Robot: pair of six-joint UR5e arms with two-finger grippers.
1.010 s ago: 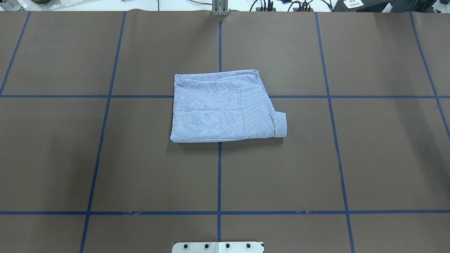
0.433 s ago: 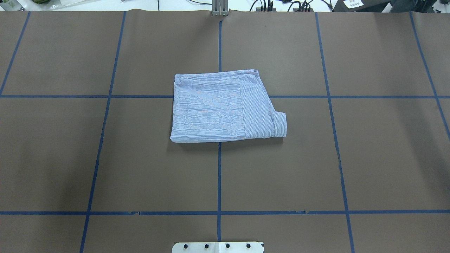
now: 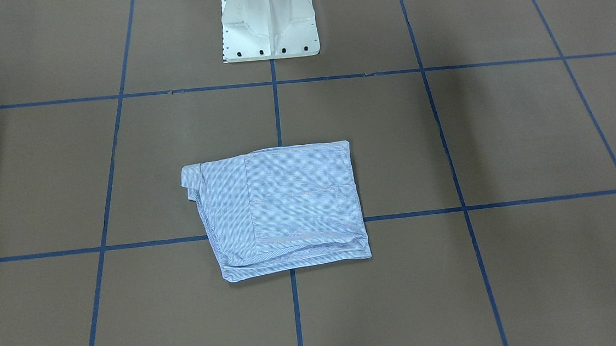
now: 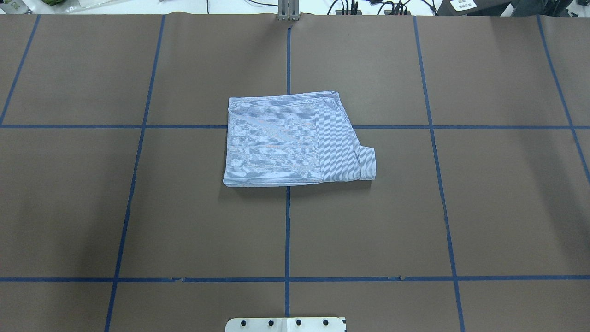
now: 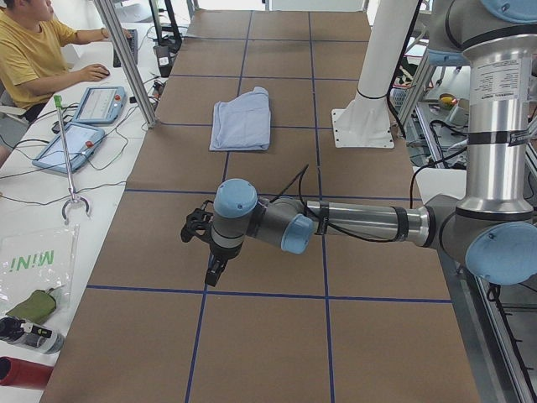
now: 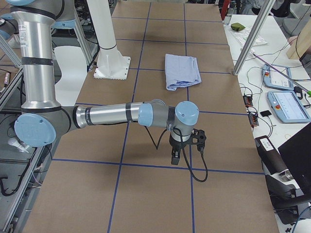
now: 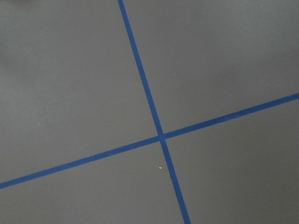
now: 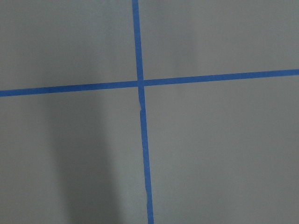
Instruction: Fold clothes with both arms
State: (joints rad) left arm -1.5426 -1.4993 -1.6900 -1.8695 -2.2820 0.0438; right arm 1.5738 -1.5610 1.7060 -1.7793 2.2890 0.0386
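- Two arms are parked wide. The left arm [image 5: 352, 222] reaches high over the left end of the worktop [image 4: 69, 207], and the left tool [image 5: 215, 274] points down at bare surface. Only a side view shows it, so I cannot tell whether its fingers are parted or closed. Its wrist camera sees nothing but crossing blue tape lines [image 7: 161, 136].
- Centred between them, the shirt [image 4: 286, 143] lies as a flat folded packet over the middle tape crossing, well apart from both tools. Its long axis runs across the worktop, left to right. It spreads slightly more to the robot's right of the centre line.
- One cuff [image 4: 368, 163] sticks out at the packet's right, robot-side corner, so any tidying there would likely suit the right arm.
- Mirroring the left, the right arm [image 6: 107, 114] stretches over the right end, and the right tool [image 6: 175, 159] aims down at tape and bare surface. Again only a side view shows it, so I cannot tell its state.
- Neither arm looks clearly nearer. Each would have to travel inward along the packet's long axis. The folding appears essentially done.
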